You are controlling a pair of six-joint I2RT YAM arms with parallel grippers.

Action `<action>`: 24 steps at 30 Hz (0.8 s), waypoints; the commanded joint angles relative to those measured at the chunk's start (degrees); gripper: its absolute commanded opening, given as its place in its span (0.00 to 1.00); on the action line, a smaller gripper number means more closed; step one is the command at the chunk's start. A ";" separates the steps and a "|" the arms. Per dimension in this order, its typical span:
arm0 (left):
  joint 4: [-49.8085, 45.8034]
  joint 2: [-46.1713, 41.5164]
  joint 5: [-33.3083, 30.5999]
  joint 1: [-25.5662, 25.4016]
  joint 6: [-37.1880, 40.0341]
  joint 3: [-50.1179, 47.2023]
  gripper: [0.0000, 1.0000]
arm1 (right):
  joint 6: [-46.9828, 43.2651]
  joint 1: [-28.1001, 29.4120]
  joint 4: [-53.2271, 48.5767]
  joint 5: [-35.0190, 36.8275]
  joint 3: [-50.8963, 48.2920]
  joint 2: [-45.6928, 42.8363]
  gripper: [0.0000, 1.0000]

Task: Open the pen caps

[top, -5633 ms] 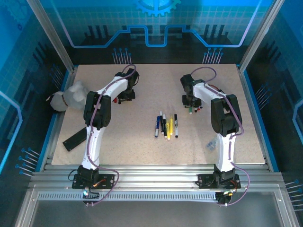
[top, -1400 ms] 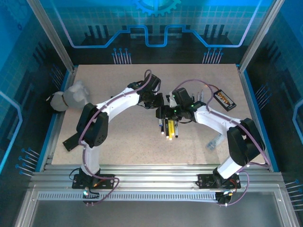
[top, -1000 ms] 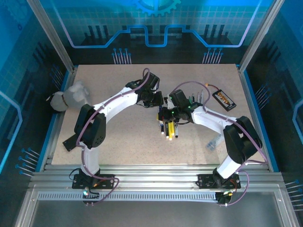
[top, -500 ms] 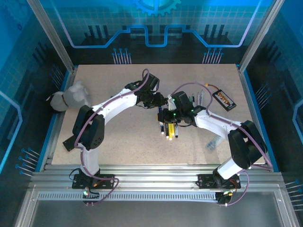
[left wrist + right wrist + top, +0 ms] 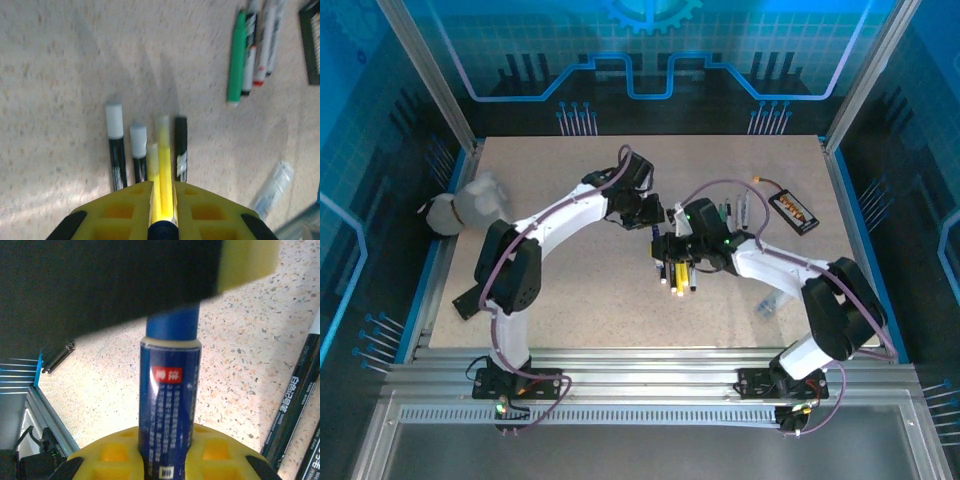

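Blue pen cap [image 5: 172, 322] is, apparently, pinched by the left gripper [image 5: 162, 207]; the right gripper [image 5: 167, 445] clamps the blue pen body [image 5: 170, 390], above a yellow pen [image 5: 163, 150] on the table [image 5: 60, 75].

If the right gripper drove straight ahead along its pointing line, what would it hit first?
The left gripper: its jaws sit over the blue cap of the blue marker that the right gripper holds, directly ahead. Depth is unclear, but the gap looks short.

Your L arm [image 5: 570, 212] & R arm [image 5: 770, 262]: white shells, blk joints, purple cables; pincer fingers [image 5: 120, 205] yellow.
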 commanded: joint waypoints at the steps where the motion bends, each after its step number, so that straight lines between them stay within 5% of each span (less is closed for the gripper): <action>1: 1.43 7.96 -8.07 9.64 0.49 12.09 0.00 | 3.93 9.62 -8.22 -4.55 -11.20 -11.00 0.00; 5: -5.31 15.49 -8.04 9.99 2.71 27.10 0.00 | 7.92 11.90 -10.02 -1.11 -17.06 -20.14 0.00; 11: -7.44 14.65 -10.66 9.14 5.09 25.87 0.00 | 1.28 1.05 -17.90 4.22 -10.37 -22.36 0.00; 17: -11.19 12.38 -17.58 9.15 10.18 19.20 0.00 | -9.57 -10.93 -26.22 10.41 4.48 -8.05 0.00; 24: -12.00 11.38 -24.04 9.67 13.56 12.30 0.00 | -17.35 -15.19 -34.44 19.03 23.15 10.94 0.00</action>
